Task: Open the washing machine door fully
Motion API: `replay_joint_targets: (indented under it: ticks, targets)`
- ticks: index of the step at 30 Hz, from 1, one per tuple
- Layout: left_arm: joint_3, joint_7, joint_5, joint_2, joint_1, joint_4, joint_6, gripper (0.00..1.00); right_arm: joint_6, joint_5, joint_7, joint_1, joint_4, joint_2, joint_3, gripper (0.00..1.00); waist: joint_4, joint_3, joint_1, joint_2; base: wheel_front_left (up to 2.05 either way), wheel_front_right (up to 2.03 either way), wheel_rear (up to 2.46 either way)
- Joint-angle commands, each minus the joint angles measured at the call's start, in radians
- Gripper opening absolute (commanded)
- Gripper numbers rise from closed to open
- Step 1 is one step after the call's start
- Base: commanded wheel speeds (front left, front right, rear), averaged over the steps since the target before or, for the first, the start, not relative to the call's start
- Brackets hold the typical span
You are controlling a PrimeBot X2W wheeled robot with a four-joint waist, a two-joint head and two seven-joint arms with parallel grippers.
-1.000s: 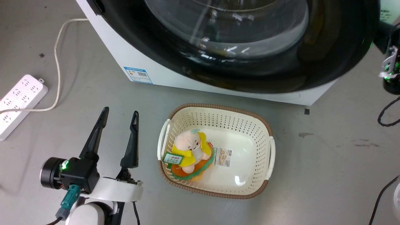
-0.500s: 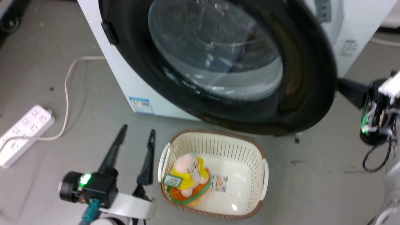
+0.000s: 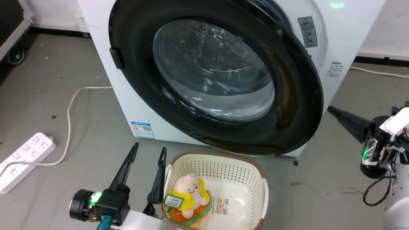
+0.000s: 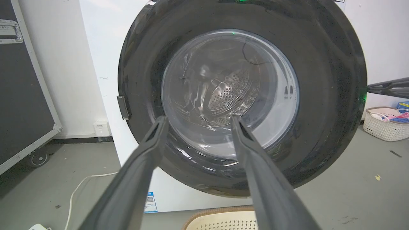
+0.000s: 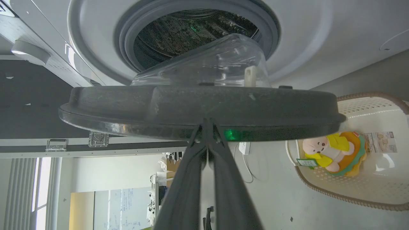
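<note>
Far left on the floor lies a power strip (image 3: 27, 158), well clear of the work. Next comes the left gripper (image 3: 150, 147), idle, its two fingers spread apart and holding nothing, low in front of the washing machine door (image 3: 297, 105) and just beside the basket (image 3: 217, 154) that holds a plush toy (image 3: 190, 198). The door stands partly open. Its left side sits close to the washing machine (image 3: 348, 48), and its right edge is swung out, with the glass bowl still partly in front of the drum opening. The right gripper (image 5: 207, 123) has its fingers closed together, tips at the door's free rim; whether they pinch a lip or only press on it cannot be told. The door looks less than halfway open, so the rim should be carried on an arc around the left-side hinge, outward and then leftward, not straight across. Slipping off the glossy rim is the likely failure. The left gripper probably ought to move aside, since it sits where the door would sweep.
</note>
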State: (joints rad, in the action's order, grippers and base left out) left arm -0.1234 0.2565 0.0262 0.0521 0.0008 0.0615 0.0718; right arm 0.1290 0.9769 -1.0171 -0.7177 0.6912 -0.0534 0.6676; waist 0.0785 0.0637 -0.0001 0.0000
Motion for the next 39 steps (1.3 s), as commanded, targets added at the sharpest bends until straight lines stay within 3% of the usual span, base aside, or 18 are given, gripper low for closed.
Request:
replay_joint_targets:
  ticks: [1,5,11,25,31,39]
  targets:
    - [-0.005,0.005,-0.009,0.001,0.006,0.003,-0.002,1.0,0.002,0.005,0.042,0.003,0.0,0.003,-0.001,0.0,0.004,0.008,0.0001,0.0,0.0,0.0,0.0]
    - [-0.005,0.005,-0.006,0.006,-0.004,0.005,0.004,1.0,0.002,-0.011,0.119,-0.025,0.016,0.003,0.0,0.0,0.021,0.033,0.0001,0.0,0.0,0.0,0.0]
    - [0.004,0.005,0.003,0.006,-0.015,0.005,0.008,1.0,0.002,-0.011,0.132,-0.06,0.07,0.003,-0.053,0.0,0.05,0.06,0.0001,0.0,0.0,0.0,0.0]
    - [0.006,0.005,0.001,0.003,0.003,-0.009,0.0,1.0,0.002,0.042,0.036,0.033,0.108,0.003,-0.145,0.0,0.058,0.011,0.0001,0.0,0.0,0.0,0.0]
    - [-0.014,0.005,-0.007,0.002,0.027,-0.012,-0.003,1.0,0.002,0.148,-0.012,0.108,0.072,0.003,-0.223,0.0,0.049,-0.024,0.0001,0.0,0.0,0.0,0.0]
    - [-0.036,0.005,-0.018,0.004,0.061,-0.023,-0.001,1.0,0.002,0.374,-0.006,0.245,-0.033,0.003,-0.464,0.0,0.048,-0.056,0.0001,0.0,0.0,0.0,0.0]
